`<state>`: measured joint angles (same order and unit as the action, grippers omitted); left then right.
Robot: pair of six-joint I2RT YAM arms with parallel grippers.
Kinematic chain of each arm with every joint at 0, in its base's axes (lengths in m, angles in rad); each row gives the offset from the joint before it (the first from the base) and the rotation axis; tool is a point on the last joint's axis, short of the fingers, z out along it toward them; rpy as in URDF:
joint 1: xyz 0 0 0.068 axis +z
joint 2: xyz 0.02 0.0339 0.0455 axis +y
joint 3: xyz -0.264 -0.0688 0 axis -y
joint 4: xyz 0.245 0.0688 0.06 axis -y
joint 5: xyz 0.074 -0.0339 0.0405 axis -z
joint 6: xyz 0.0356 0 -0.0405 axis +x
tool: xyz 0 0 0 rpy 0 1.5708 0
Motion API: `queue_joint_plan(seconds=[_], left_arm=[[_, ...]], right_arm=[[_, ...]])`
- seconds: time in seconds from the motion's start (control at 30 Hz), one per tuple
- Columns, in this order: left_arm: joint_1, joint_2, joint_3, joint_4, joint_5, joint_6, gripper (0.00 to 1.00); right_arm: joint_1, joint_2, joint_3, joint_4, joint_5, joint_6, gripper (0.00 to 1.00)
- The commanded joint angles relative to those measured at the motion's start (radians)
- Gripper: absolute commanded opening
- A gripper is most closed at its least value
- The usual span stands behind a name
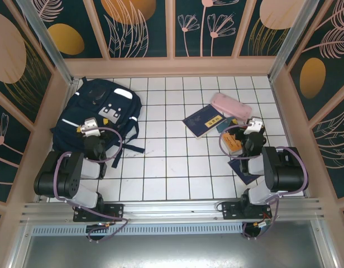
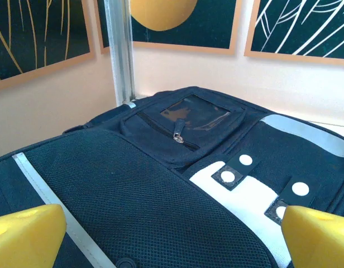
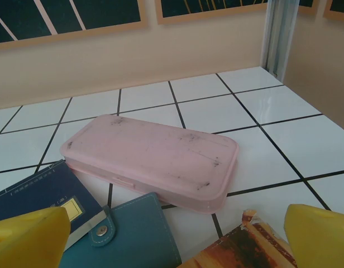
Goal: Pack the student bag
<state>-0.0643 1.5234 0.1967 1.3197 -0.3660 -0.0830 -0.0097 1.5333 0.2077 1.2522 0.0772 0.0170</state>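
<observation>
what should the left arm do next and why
Probably lower the left fingers toward the zipper pull on the student bag: they hang open over it and it looks closed, so the pink pencil case and books near the right fingers cannot go in yet.

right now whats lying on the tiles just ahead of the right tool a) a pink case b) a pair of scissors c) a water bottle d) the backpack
a: the right wrist view shows the pink case lying flat on the white tiles just beyond the open right tool, while the backpack sits over on the far left side of the table.
</observation>
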Motion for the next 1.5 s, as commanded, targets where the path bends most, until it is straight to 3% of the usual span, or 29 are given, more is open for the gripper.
queue_joint_plan(seconds=[0.0,0.83,0.97,1.13,1.27,1.33,1.4,1.47], left_arm=[[0.005,0.000,0.012,0.015,0.012,-0.014,0.99],[0.005,-0.002,0.009,0.019,0.009,-0.014,0.99],[0.005,-0.059,0.010,-0.024,0.021,-0.003,0.99],[0.004,-0.223,0.081,-0.301,-0.010,-0.010,0.99],[0.004,-0.387,0.142,-0.521,-0.004,-0.080,0.99],[0.004,-0.461,0.190,-0.666,0.006,-0.165,0.99],[0.005,-0.507,0.266,-0.872,-0.010,-0.333,0.99],[0.005,-0.510,0.366,-1.068,0.025,-0.412,0.99]], right_arm=[[-0.007,0.004,0.017,0.013,-0.011,0.011,0.99],[-0.020,0.004,0.017,0.009,-0.041,0.016,0.99],[-0.013,-0.064,0.030,-0.069,0.059,0.044,0.99],[0.013,-0.252,0.078,-0.280,0.181,0.066,0.99],[0.022,-0.408,0.170,-0.524,0.172,0.159,0.99],[0.022,-0.454,0.261,-0.724,0.133,0.251,0.99],[0.024,-0.461,0.358,-0.914,0.082,0.347,0.99],[0.025,-0.446,0.431,-1.040,-0.022,0.407,0.99]])
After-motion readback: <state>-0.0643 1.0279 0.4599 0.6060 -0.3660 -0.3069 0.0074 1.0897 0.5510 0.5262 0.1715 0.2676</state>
